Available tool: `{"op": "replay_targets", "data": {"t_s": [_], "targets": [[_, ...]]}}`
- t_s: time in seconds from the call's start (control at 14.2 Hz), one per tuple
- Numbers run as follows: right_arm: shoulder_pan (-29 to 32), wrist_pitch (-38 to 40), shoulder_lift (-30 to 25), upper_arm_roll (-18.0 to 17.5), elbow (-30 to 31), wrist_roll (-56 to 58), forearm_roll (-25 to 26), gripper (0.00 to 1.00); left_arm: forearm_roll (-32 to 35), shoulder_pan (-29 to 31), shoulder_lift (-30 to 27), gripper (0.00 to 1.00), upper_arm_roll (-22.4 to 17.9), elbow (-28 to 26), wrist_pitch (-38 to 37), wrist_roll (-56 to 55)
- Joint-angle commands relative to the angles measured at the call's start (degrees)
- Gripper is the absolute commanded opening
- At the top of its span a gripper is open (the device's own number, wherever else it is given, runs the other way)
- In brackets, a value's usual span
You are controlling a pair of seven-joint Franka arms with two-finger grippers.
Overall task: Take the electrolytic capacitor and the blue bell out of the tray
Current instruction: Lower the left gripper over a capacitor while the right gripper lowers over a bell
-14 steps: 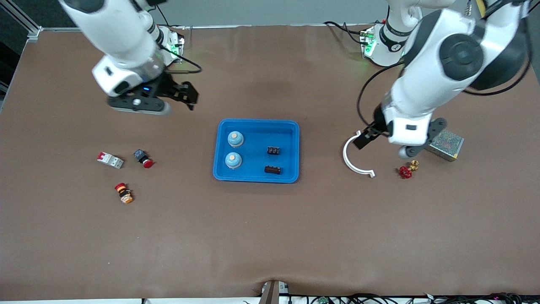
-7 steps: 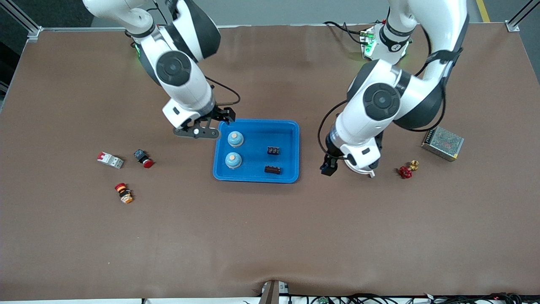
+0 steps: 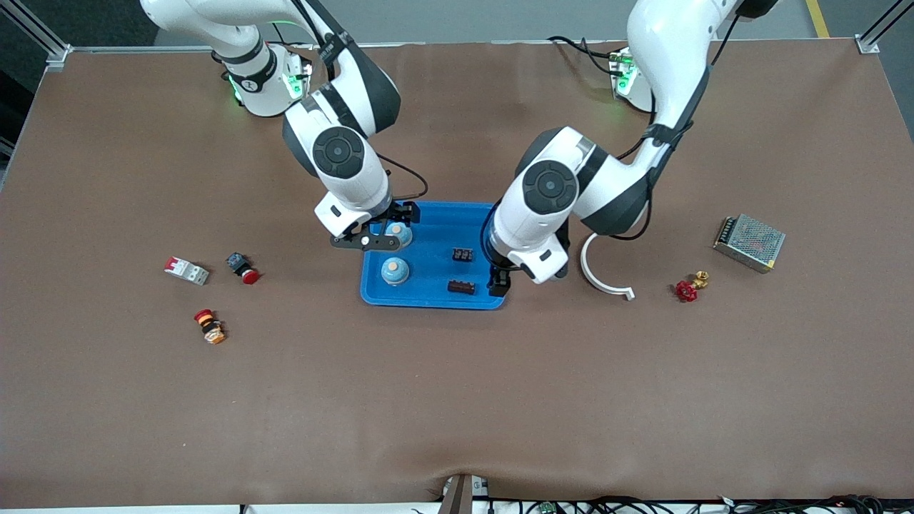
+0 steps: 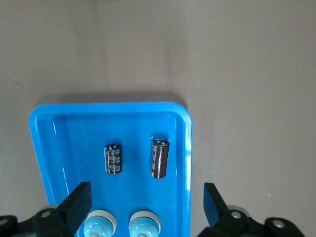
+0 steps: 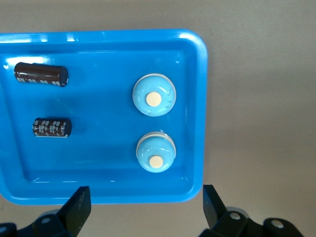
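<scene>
The blue tray (image 3: pixel 433 254) is sitting at the middle of the table, holding two blue bells and two dark electrolytic capacitors. The right gripper (image 3: pixel 389 227) is hanging over the bell (image 3: pixel 400 234) farther from the front camera, its fingers spread wide and holding nothing, apparently lining up to straddle the dome; the other bell (image 3: pixel 394 270) is sitting nearer the camera. The left gripper (image 3: pixel 500 280) is hovering over the tray's rim at the left arm's end, just beside the longer capacitor (image 3: pixel 461 287), likewise fully open and empty, while the shorter capacitor (image 3: pixel 463 254) is lying farther from the camera. Both capacitors are lying on their sides, so a pinch across the barrel is probably intended, though the left fingertips are partly hidden under the wrist.
</scene>
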State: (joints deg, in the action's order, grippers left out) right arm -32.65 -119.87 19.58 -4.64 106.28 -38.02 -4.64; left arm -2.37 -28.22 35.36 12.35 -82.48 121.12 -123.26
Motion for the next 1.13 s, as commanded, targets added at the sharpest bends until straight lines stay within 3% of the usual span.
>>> {"op": "replay_targets", "data": {"t_s": [0.0,0.56,1.06], "targets": [[-0.84,-5.17,0.45,0.6,3.4,0.31,-0.72,1.0,0.78,-2.54,3.31,1.0,-1.36,3.02,1.92,-3.73],[-2.68,-7.74,4.32,0.69,3.85,6.12,0.42,1.0,1.14,-8.34,10.07,1.0,-6.01,4.42,8.61,-4.54],[-3.04,-14.51,4.59,0.77,8.42,6.91,1.74,1.0,2.72,-9.4,14.83,1.0,-6.19,6.01,11.51,-1.81]]}}
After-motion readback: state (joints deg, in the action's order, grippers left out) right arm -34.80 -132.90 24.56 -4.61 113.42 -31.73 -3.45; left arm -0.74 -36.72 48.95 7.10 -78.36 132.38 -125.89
